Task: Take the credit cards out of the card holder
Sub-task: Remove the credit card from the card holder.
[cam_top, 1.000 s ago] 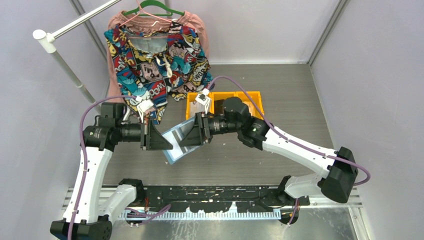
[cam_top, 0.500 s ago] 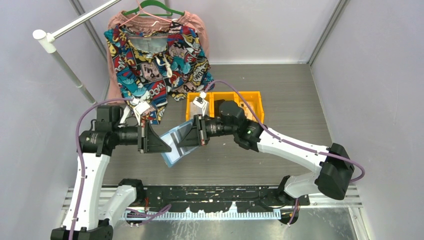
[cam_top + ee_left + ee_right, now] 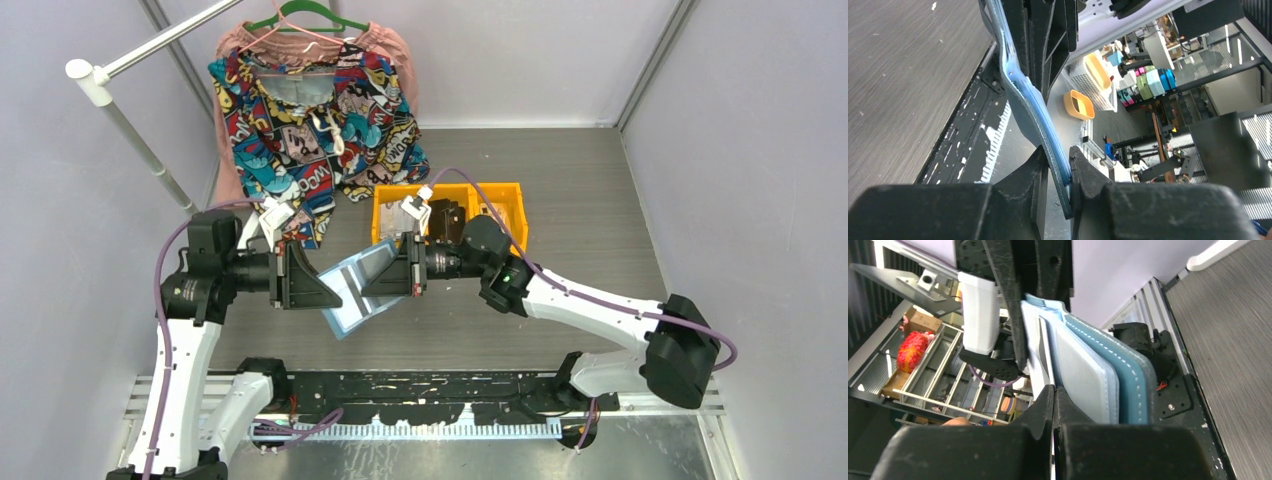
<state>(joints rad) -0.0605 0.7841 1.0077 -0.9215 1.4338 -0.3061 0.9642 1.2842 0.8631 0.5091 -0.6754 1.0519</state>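
Both arms hold the teal-blue card holder [image 3: 352, 306] open in the air above the table's near middle. My left gripper [image 3: 336, 291] is shut on its left edge; in the left wrist view its jaws [image 3: 1058, 166] pinch the stacked blue layers of the card holder [image 3: 1024, 96]. My right gripper [image 3: 369, 288] meets it from the right. In the right wrist view its jaws [image 3: 1054, 390] stand pressed together on the edge of a thin pale credit card [image 3: 1034, 356]. This card stands just left of the card holder's clear sleeves and teal cover [image 3: 1129, 376].
Orange plastic bins [image 3: 502, 198] stand behind the right arm. A colourful comic-print shirt [image 3: 310, 110] hangs from a hanger at the back left, beside a white pole [image 3: 130, 135]. Grey walls close in the dark table [image 3: 580, 180].
My right gripper has shut, from about half open, on the pale card edge. Both grippers and the card holder have drifted slightly towards the near side.
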